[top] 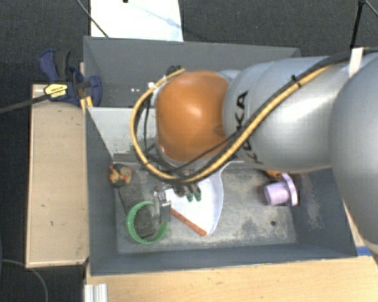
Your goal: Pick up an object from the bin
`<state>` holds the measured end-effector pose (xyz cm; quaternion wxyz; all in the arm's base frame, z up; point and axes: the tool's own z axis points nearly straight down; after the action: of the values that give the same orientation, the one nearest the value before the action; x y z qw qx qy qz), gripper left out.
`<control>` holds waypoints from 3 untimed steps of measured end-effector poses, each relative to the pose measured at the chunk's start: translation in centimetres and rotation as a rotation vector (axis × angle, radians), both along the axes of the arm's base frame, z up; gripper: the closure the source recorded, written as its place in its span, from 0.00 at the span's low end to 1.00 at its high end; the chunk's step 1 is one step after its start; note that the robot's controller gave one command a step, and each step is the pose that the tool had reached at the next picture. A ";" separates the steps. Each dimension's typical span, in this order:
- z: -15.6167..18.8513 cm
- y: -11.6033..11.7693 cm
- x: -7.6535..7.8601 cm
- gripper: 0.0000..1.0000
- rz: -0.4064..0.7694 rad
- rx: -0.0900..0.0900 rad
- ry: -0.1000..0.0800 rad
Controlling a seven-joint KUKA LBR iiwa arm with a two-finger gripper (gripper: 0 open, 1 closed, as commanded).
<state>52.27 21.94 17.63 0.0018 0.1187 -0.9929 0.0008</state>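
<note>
The claw [158,211] is down in the grey metal bin [315,247], at the right rim of the green plastic ring [131,223] lying flat at the view's lower left; I cannot tell its opening or grip, so the lift looks undone.

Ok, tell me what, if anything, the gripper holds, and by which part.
Cannot be told. The gripper is down at the right rim of the green ring, front left of the bin; no grip shows.
</note>
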 end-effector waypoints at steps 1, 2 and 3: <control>-2.3 -0.2 1.2 0.00 0.152 0.005 -0.010; -6.4 -0.9 1.1 0.00 -0.053 0.004 -0.006; -10.5 -2.2 1.8 1.00 -0.014 0.002 -0.003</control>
<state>54.11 19.78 7.15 0.0003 0.1118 -0.9937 -0.0003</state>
